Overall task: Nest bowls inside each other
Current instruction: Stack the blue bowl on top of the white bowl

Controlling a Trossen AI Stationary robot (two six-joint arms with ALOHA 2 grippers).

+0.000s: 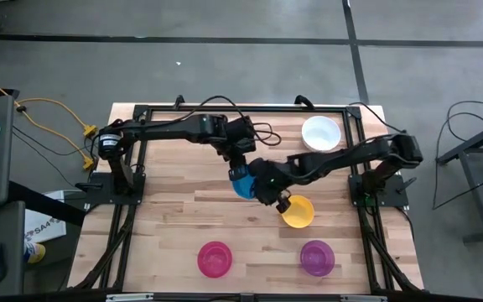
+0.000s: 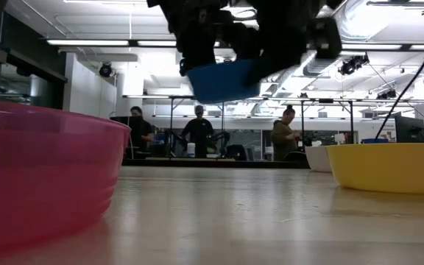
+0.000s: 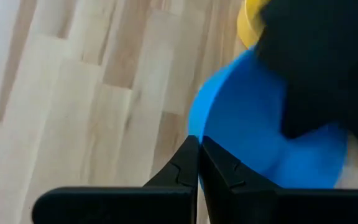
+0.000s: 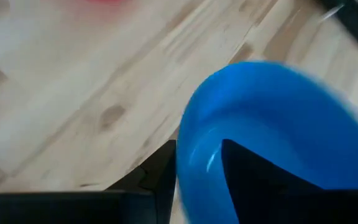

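A blue bowl [image 1: 243,183] hangs in the air over the middle of the table, its opening up [image 2: 221,79]. My left gripper [image 1: 239,170] is shut on its far-left rim. My right gripper [image 1: 263,188] reaches in from the bowl's right and is open: one finger [image 4: 253,180] is inside the bowl [image 4: 278,112] and the other [image 4: 160,180] outside its wall. The yellow bowl [image 1: 298,211] stands on its base just right of the arms, toward the near side. White [image 1: 321,134], pinkish red [image 1: 215,258] and purple [image 1: 317,257] bowls stand apart on the table. My left gripper [image 3: 198,149] pinches the blue bowl's rim [image 3: 194,134] between its two fingertips, slanting down from the far left. The bowl is lifted clear of the table, roughly level. My right gripper straddles the rim [image 4: 197,143]; whether its fingers touch the wall, I cannot tell.
A black frame [image 1: 141,113] borders the wooden table on the left, far and right sides. In the low view the pinkish red bowl [image 2: 43,177] fills the near left and the yellow bowl [image 2: 389,165] stands at the right. People stand in the room behind the table.
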